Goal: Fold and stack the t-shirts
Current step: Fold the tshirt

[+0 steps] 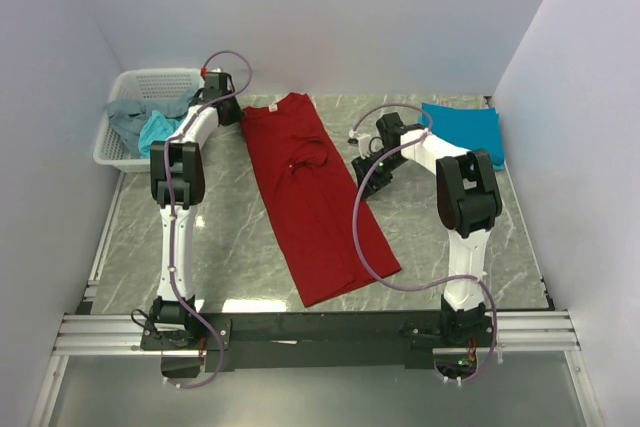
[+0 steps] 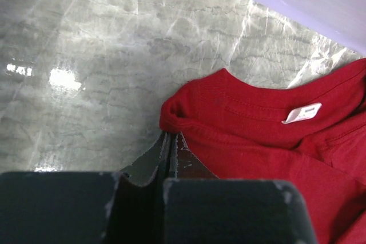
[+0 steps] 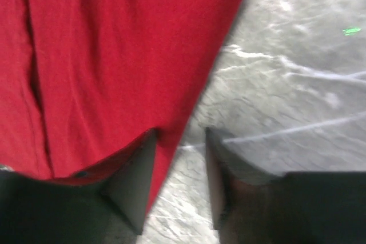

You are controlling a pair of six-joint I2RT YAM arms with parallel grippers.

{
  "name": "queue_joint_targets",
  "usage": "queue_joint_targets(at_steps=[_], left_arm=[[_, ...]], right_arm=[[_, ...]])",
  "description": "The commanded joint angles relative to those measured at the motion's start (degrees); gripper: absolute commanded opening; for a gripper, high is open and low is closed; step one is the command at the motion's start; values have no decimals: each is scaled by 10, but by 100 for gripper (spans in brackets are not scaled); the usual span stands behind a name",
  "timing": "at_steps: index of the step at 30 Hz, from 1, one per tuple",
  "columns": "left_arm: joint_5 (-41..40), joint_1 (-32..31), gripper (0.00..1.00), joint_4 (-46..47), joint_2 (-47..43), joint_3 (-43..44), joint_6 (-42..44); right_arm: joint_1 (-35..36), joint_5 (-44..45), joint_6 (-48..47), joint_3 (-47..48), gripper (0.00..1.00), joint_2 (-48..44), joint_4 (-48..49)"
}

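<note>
A dark red t-shirt [image 1: 310, 197] lies as a long folded strip across the middle of the table, collar end at the back. My left gripper [image 1: 240, 113] is at the shirt's back left corner. In the left wrist view its fingertips [image 2: 170, 135] are shut together, pinching the rolled edge of the red shirt [image 2: 257, 141] beside the collar label. My right gripper [image 1: 368, 179] is low at the strip's right edge. It stands open [image 3: 180, 132], one finger on the red cloth [image 3: 114, 55], the other over bare table. A folded teal-blue t-shirt [image 1: 463, 132] lies at the back right.
A white mesh basket [image 1: 125, 87] stands at the back left, holding a grey shirt [image 1: 128, 115] and a light turquoise one [image 1: 160, 130]. White walls close in the table on three sides. The arms' mounting rail [image 1: 320, 332] runs along the near edge.
</note>
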Motion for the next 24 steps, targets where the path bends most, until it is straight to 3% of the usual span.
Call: queue_joint_targets(at_steps=[1,7,10,13,18,21,22,24], left_arm=[[3,13,0,1,11,30,-15],[23,23,0,8,15,22,-35],[26,27,0,8,16,22,-38],[32,30,0,9,16,24,-45],[47,32,0,15,21,36,-52],[85,32,0,22,22,42,-52],[96,32,7,30,19,43,-52],[127,30,13,39,2,37,-48]], right_arm=[[-3,-42,3,20,40,29,-54],[-4,-72,-5,17,31,41,-78],[-8,-56,8,-1,12,31,-58],[-18,-52,19,-8,0,25,-53],[-19,-54,22,-36,0,7,-42],[-20,-54,23,-36,31,1,-43],[-20,-48,23,-36,46,-4,-38],[-22,-29,23,-38,53,-26,-32]])
